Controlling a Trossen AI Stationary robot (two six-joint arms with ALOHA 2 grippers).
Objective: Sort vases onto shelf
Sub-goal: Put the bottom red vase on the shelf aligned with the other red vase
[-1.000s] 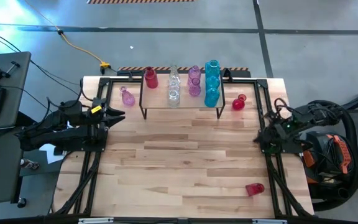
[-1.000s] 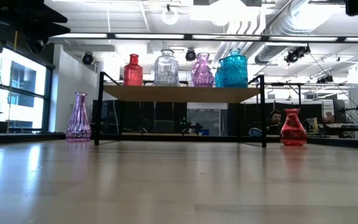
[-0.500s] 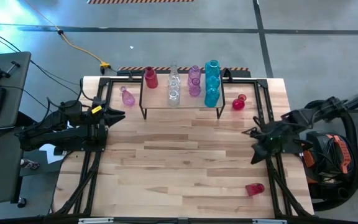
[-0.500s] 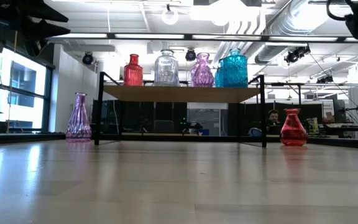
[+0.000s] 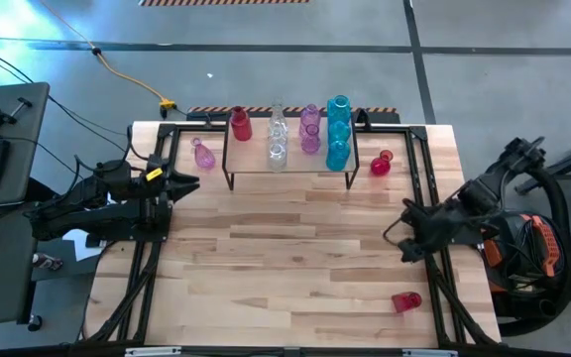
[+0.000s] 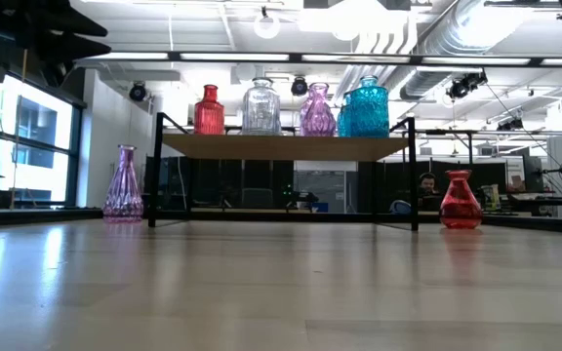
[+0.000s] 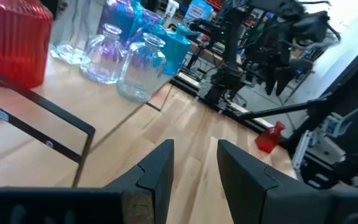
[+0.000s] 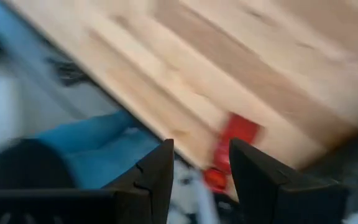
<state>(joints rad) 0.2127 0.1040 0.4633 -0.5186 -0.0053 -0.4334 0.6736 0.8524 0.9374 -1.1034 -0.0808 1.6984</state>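
Fallen red vase (image 5: 405, 300): it is lying on its side near the front right corner of the table (image 5: 295, 258), well apart from the shelf (image 5: 290, 159). You are seeing its long axis running roughly left to right in the high view, though which end is the neck is too small to tell there.

Right gripper (image 5: 397, 230): it is hanging over the right side of the table with its fingers standing apart and nothing between them. You are looking past those fingers (image 8: 157, 177) in the right wrist view straight at the red vase, which is showing in the gap between them but farther off.

Key relation: the vase is lying toward the table's front edge from your right gripper, near but not under it. The right arm is clearly the nearer one.

Left gripper (image 5: 188, 182): it is waiting at the left edge of the table beside the shelf, fingers apart and empty.

Other vases: red, clear, purple and teal ones are already standing on the shelf; a pink-purple vase (image 5: 203, 154) is standing on the table just left of it and an upright red vase (image 5: 381, 163) just right of it.

Judgement: you are probably needing to bring the right gripper forward and across the vase's long axis.
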